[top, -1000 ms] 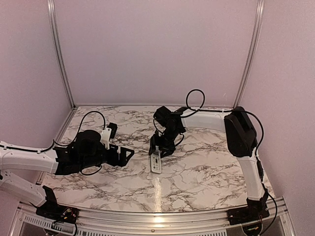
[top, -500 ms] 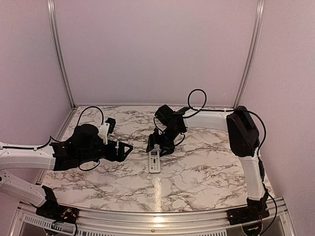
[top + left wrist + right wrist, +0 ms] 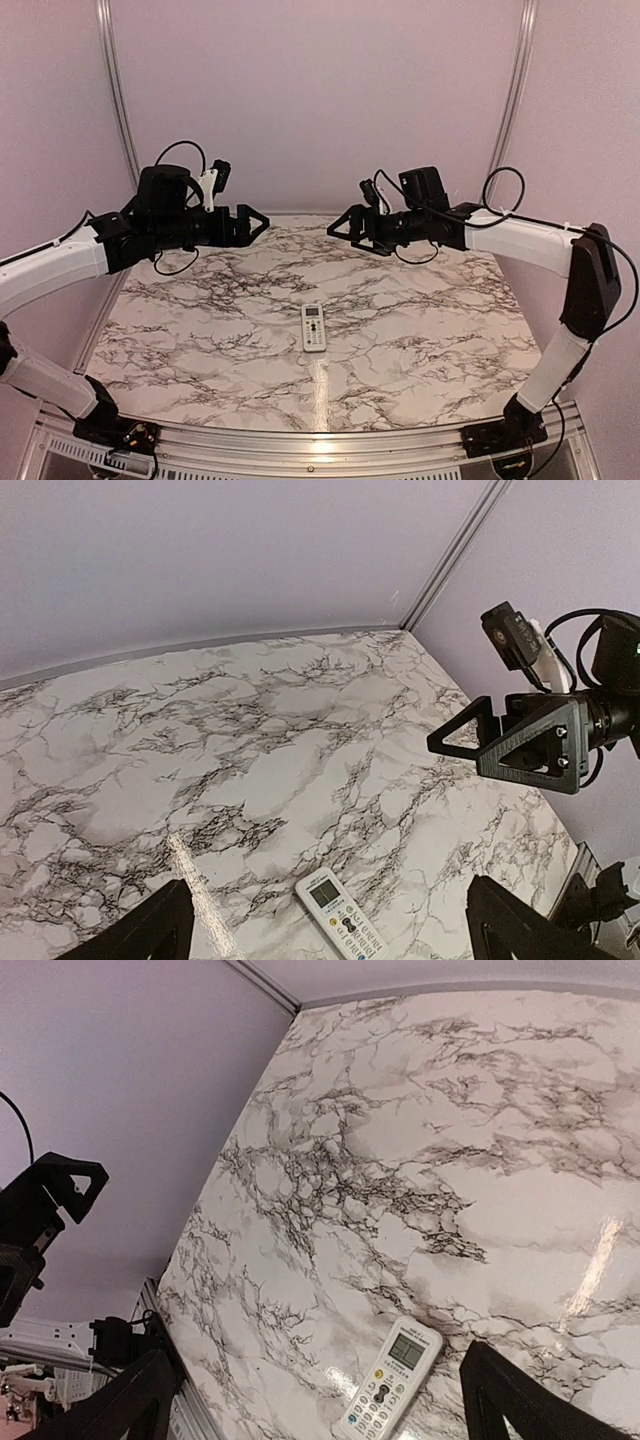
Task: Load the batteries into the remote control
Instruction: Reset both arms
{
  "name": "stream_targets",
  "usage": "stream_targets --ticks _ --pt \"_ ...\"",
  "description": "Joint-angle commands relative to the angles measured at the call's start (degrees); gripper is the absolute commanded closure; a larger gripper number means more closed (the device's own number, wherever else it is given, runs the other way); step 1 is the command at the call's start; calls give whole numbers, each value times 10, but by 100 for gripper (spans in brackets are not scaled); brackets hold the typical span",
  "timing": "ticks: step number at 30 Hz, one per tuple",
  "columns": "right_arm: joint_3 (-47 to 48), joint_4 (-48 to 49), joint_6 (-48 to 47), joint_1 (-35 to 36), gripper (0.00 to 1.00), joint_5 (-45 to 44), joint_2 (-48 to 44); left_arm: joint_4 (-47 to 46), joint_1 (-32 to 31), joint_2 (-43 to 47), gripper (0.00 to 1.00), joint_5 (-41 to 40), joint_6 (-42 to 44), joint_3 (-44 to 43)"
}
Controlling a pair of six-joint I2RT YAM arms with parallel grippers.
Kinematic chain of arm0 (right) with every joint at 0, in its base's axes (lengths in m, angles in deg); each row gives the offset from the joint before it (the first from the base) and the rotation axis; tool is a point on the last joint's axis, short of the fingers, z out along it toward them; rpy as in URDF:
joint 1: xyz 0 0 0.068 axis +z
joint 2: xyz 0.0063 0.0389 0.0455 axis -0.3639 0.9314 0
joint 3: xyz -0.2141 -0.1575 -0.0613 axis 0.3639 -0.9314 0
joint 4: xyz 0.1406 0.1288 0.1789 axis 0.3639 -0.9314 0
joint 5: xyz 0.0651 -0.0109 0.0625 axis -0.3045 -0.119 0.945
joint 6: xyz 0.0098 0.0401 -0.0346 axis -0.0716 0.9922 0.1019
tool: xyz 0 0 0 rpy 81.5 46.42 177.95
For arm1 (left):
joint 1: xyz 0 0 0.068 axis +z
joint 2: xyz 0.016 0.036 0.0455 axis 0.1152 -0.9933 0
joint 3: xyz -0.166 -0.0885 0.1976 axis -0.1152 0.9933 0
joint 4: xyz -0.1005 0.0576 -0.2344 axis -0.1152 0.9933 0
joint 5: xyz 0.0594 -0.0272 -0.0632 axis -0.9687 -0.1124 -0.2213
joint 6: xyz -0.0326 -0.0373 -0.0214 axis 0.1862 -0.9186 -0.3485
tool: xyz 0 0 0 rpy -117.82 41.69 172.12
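Remote (image 3: 315, 327) sits alone on the table (image 3: 450, 340), face up, display end pointing away from the arm bases, buttons on top. That puts its greyish back, where I'd expect the battery bay, flat against the marble.

Left gripper (image 3: 255, 224) hangs high, above and beyond the remote on its left side. Its fingers are spread wide with nothing between them, and its own camera shows them far apart in the bottom corners with the remote in the gap far below. Right gripper (image 3: 340, 230) mirrors it beyond the remote on the right side, somewhat lower. Its claw is spread just as wide and is just as empty. The two sets of fingertips point at each other across the space above the remote, well apart from it and from one another.

And the batteries? None to be seen: not beside the remote, not elsewhere on the marble, not in either claw. With the remote lying button-side up and both claws empty, my read is that the cells are already inside, though the back is hidden and that can't be confirmed.

Why so high and wide? This looks like a hands-off posture, with both arms pulled clear so nothing can nudge the remote and all three cameras get a clean look at it. If the bay needs checking, someone has to flip it.
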Motion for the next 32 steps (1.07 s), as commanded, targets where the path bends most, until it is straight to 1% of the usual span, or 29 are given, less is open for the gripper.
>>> stream_targets --ticks 1,4,6,9,12,16,19,21,22,25,29,32 --pt "-44 100 -75 -27 1 4 -56 73 24 -35 1 33 20 -53" --pt "-100 152 -106 -39 1 -15 -105 76 46 -56 1 48 27 -66" --pt "-135 181 -117 -55 1 -9 -128 73 60 -64 1 65 37 -64" --pt "-191 227 -127 -81 1 3 -151 71 72 -71 1 55 52 -52" --pt "-257 287 -130 -100 1 20 -167 41 83 -63 1 38 49 -9" --pt "-299 316 -147 -112 1 19 -169 -7 92 -53 1 9 27 72" --pt "-340 370 -134 -113 1 27 -158 -47 95 -48 1 -8 8 127" --pt "-361 403 -118 -113 1 38 -146 -65 97 -50 1 -10 -3 148" --pt "-366 415 -110 -113 1 45 -139 -67 97 -53 1 -10 -5 151" --pt "-356 404 -115 -113 1 51 -125 -77 98 -65 1 -6 -4 150" --pt "-357 418 -108 -113 1 62 -129 -83 98 -66 1 -3 -7 146" --pt "-348 402 -108 -113 1 64 -136 -78 98 -60 1 -4 -10 137"
